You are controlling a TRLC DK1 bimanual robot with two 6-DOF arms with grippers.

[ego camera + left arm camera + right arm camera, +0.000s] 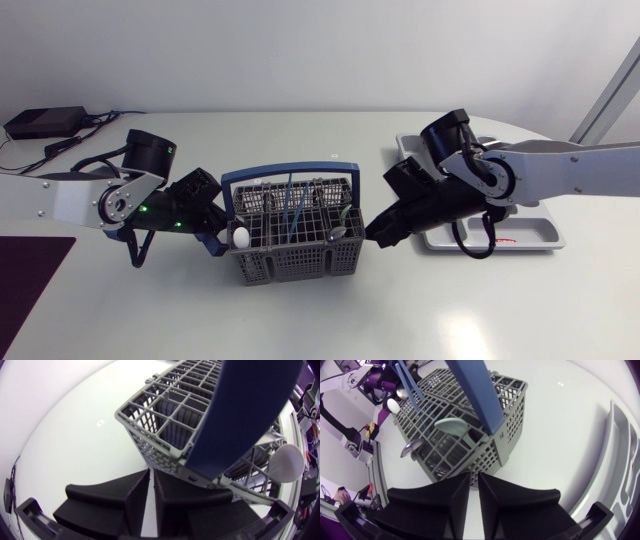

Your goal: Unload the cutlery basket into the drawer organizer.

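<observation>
The grey lattice cutlery basket (300, 262) with its blue arched handle (290, 175) stands on the tabletop (300, 325), holding a few utensils. The left claw (215, 240), closed and empty, sits just left of the basket. The right claw (375, 232), also closed on nothing, sits just right of it, with the pale drawer organizer (535, 237) beyond.

1. The right claw (474, 477) hung low over the white desk (560, 435), its two black fingers drawn close with only a thin slit between them.
2. Just ahead of the fingertips stood the grey cutlery basket (487, 457), one corner turned toward the claw.
3. A blue handle (477, 390) arched over the basket.
4. Inside it stood a pale green spoon (451, 425), a metal spoon (411, 448), blue utensils (407, 382) and a white round-ended piece (393, 406).
5. The grey drawer organizer (620, 460) lay beside the claw, apart from the basket.
</observation>
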